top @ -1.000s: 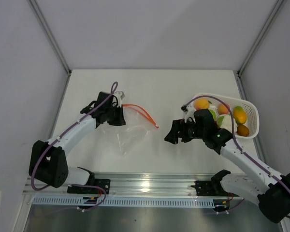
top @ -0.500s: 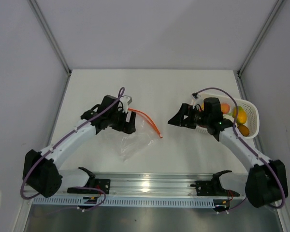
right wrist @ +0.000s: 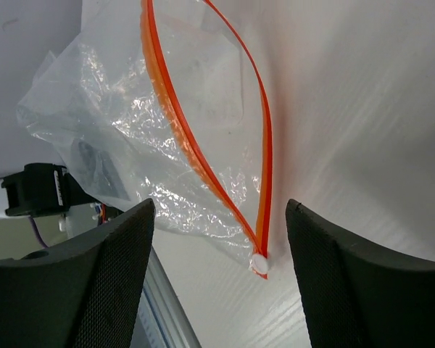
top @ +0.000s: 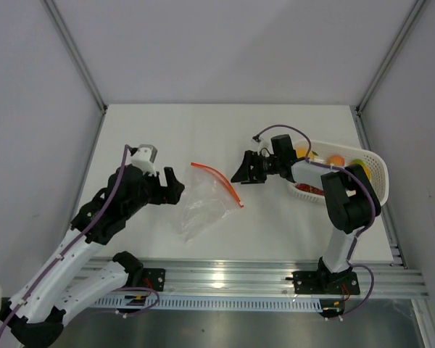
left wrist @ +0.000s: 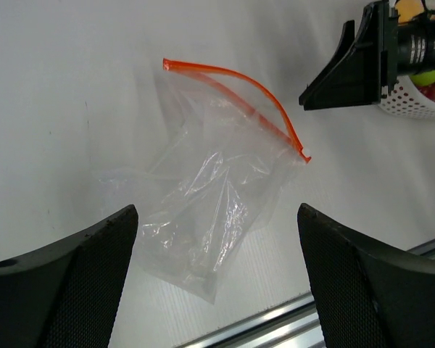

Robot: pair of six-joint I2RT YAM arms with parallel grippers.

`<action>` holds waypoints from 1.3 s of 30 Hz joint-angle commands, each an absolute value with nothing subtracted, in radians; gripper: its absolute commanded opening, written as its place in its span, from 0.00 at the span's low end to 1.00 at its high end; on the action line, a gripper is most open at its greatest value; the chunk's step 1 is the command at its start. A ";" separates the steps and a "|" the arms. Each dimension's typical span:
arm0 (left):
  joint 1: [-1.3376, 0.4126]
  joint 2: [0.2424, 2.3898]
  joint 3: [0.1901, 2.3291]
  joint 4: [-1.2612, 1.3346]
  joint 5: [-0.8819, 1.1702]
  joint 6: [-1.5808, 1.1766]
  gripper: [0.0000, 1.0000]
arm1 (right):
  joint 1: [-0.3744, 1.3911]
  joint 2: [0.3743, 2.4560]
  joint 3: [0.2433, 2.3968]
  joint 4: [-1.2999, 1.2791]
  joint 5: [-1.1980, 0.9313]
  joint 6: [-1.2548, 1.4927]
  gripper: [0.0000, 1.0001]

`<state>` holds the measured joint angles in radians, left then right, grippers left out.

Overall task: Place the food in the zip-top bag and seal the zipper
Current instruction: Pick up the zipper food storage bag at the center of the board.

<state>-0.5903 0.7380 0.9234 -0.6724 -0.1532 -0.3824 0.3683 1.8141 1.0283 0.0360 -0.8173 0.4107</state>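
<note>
The left gripper and right gripper are spread wide, nothing gripped; one zip-top bag and one basket are counted

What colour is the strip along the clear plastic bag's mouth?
The zipper strip is red-orange, clearest in the right wrist view.

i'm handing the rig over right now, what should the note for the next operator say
Both open and empty: left gripper just left of the zip-top bag, right gripper near the right end of the zipper.
The bag lies flat, empty, zipper unsealed, mouth slightly parted.
The food sits in the white basket on the right.
Done: nothing bagged.
Left: load the food, seal the zipper.
</note>
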 commanded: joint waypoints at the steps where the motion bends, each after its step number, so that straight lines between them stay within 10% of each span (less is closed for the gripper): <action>1: -0.617 0.747 0.884 -0.695 -0.155 -0.445 0.92 | 0.390 1.858 1.095 0.147 -0.867 0.374 0.75; 13: -0.650 0.785 0.945 -0.774 -0.204 -0.531 0.93 | 0.469 2.022 1.167 0.221 -0.957 0.389 0.67; 27: -0.669 0.887 1.101 -0.920 -0.184 -0.682 0.90 | 0.520 1.834 1.072 0.260 -0.933 0.399 0.01; 39: -0.672 0.994 1.198 -0.844 -0.011 -0.800 0.88 | 0.811 1.540 1.155 -0.158 -0.339 0.127 0.00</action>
<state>-0.6632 0.9627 1.1542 -0.8780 -0.0486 -0.7242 0.7506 1.5761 1.1465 -0.0566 -0.5560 0.2058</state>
